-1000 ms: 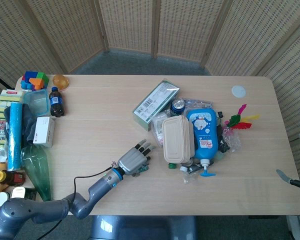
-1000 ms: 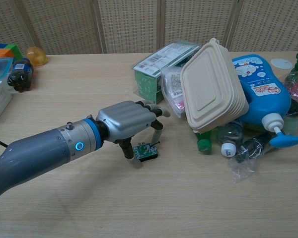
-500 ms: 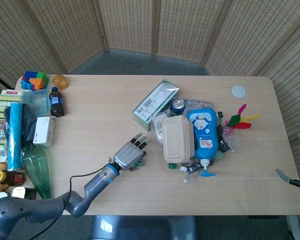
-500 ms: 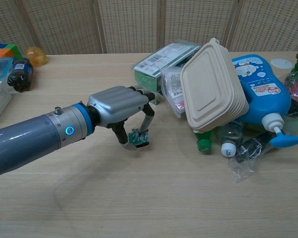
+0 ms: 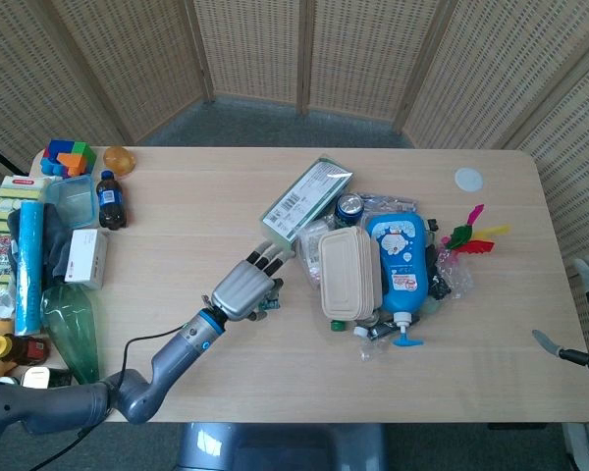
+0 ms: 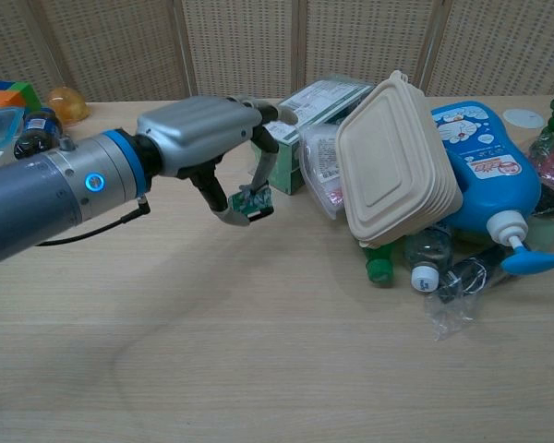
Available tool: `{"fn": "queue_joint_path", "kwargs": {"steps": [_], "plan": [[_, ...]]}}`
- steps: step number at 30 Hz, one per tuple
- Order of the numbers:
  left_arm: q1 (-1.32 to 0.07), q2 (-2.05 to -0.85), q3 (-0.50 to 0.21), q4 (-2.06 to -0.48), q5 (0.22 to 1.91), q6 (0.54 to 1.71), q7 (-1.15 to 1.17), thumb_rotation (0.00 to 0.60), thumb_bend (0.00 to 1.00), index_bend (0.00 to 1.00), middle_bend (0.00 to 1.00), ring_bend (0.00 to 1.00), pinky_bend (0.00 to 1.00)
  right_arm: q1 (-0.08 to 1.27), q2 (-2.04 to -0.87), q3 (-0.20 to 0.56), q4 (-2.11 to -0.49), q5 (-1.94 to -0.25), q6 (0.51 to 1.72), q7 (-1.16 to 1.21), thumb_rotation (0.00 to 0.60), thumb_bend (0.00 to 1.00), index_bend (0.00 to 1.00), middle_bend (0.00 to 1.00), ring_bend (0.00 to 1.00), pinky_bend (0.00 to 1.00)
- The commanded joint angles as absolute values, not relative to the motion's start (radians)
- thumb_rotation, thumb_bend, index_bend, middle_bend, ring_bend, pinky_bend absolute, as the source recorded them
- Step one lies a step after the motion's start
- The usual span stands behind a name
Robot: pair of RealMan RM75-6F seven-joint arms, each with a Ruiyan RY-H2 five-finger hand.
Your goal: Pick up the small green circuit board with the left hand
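Observation:
My left hand [image 6: 206, 134] hangs above the table's middle and pinches the small green circuit board [image 6: 250, 202] between thumb and a finger. The board is clear of the wood, its shadow on the table below. In the head view the left hand [image 5: 241, 289] covers most of the circuit board [image 5: 262, 313], of which only a green edge shows. At the far right edge of the head view a few fingers of my right hand [image 5: 584, 314] show off the table; whether it is open or curled is unclear.
A pile lies right of the hand: green box [image 6: 294, 118], beige clamshell container [image 6: 399, 161], blue bottle [image 6: 481, 175], small bottles and plastic wrap [image 6: 452, 286]. Along the left table edge stand a cola bottle [image 5: 111, 200], white box [image 5: 85, 258], green bottle [image 5: 71, 329] and toys.
The left hand has lifted the circuit board off the table and carried it up and toward the green box. It stood on the wood a second ago.

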State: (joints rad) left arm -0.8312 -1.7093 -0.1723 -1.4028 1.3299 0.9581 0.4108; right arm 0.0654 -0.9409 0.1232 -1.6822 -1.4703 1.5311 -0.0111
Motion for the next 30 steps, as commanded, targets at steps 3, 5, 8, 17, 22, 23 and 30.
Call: {"fn": "queue_joint_path", "kwargs": {"steps": [3, 5, 8, 17, 22, 23, 30], "plan": [[-0.821, -1.604, -0.230, -1.542, 1.305, 1.012, 0.450, 0.600, 0.15, 0.58, 0.02, 0.00, 0.00, 0.075, -0.948, 0.125, -1.683, -1.475, 1.523, -0.014, 0.390, 0.15, 0.00, 0.00, 0.00, 0.00], [-0.817, -1.565, -0.249, -1.590, 1.294, 1.027, 0.461, 0.600, 0.15, 0.58, 0.02, 0.00, 0.00, 0.079, -0.952, 0.126, -1.683, -1.477, 1.519, -0.016, 0.387, 0.15, 0.00, 0.00, 0.00, 0.00], [-0.812, -1.513, -0.274, -1.651, 1.279, 1.048, 0.475, 0.600, 0.15, 0.58, 0.02, 0.00, 0.00, 0.085, -0.957, 0.126, -1.683, -1.479, 1.512, -0.018, 0.387, 0.15, 0.00, 0.00, 0.00, 0.00], [-0.798, -1.370, -0.331, -1.792, 1.231, 1.091, 0.492, 0.600, 0.15, 0.58, 0.02, 0.00, 0.00, 0.098, -0.969, 0.128, -1.685, -1.483, 1.503, -0.027, 0.388, 0.15, 0.00, 0.00, 0.00, 0.00], [-0.792, -1.306, -0.359, -1.850, 1.205, 1.112, 0.486, 0.600, 0.15, 0.58, 0.02, 0.00, 0.00, 0.102, -0.971, 0.128, -1.689, -1.484, 1.501, -0.031, 0.389, 0.15, 0.00, 0.00, 0.00, 0.00], [-0.792, -1.295, -0.363, -1.859, 1.201, 1.115, 0.487, 0.600, 0.15, 0.58, 0.02, 0.00, 0.00, 0.102, -0.972, 0.128, -1.690, -1.484, 1.502, -0.033, 0.389, 0.16, 0.00, 0.00, 0.00, 0.00], [-0.788, -1.241, -0.374, -1.902, 1.182, 1.135, 0.483, 0.600, 0.15, 0.58, 0.02, 0.00, 0.00, 0.107, -0.974, 0.129, -1.694, -1.485, 1.500, -0.037, 0.389, 0.16, 0.00, 0.00, 0.00, 0.00]]}}
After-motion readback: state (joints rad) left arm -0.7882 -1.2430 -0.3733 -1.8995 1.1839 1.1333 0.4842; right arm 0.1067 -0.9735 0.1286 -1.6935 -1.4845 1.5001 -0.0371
